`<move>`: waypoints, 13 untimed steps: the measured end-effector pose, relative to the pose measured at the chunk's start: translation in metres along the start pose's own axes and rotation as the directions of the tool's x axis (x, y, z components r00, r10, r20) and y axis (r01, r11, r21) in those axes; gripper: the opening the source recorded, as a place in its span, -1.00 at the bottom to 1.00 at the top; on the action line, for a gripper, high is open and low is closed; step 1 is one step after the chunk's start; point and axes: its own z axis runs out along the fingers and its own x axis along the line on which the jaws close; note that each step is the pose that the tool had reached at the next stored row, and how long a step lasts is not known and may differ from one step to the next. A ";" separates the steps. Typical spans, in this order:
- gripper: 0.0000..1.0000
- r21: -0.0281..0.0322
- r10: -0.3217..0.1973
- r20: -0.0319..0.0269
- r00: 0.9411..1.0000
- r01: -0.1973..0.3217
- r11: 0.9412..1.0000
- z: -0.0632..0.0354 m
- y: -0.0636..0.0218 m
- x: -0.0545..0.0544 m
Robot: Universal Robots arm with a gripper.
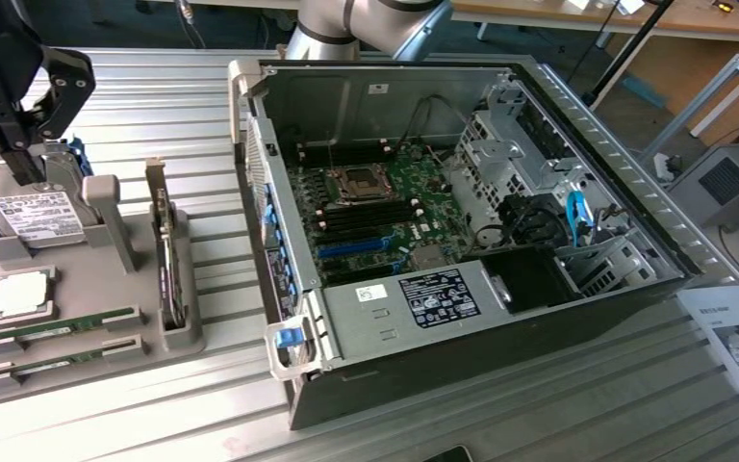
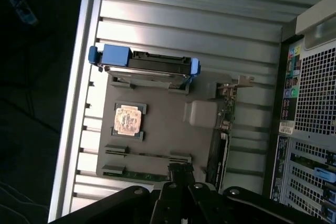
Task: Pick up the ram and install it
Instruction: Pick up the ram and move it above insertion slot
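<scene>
Gripper (image 1: 23, 171), jaws pressed together w/ nothing between, hovers over hard drive (image 1: 34, 214) at one end of gray parts tray (image 1: 93, 289), on tabletop (image 1: 216, 423) at exterior view's left of open PC case (image 1: 344, 395). Two RAM sticks (image 1: 59, 331) sit in slots along tray's opposite edge, just beside CPU (image 1: 20, 294), apart from gripper.

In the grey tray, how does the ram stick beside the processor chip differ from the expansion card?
The ram stick is low and narrow; the expansion card rises well above the tray. The ram stick runs across the tray, the expansion card along its side nearest the computer case. The expansion card has a metal bracket; the ram stick has none. Both sit in holders of the same tray.
</scene>
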 end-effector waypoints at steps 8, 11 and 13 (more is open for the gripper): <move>-0.79 -0.002 -0.082 -0.004 0.997 0.082 0.997 0.0000 -0.0001 -0.001; -0.79 -0.003 -0.109 -0.005 0.994 0.109 0.994 0.0000 -0.0001 -0.001; -0.79 -0.003 -0.126 -0.005 0.992 0.126 0.992 0.0001 -0.0001 -0.001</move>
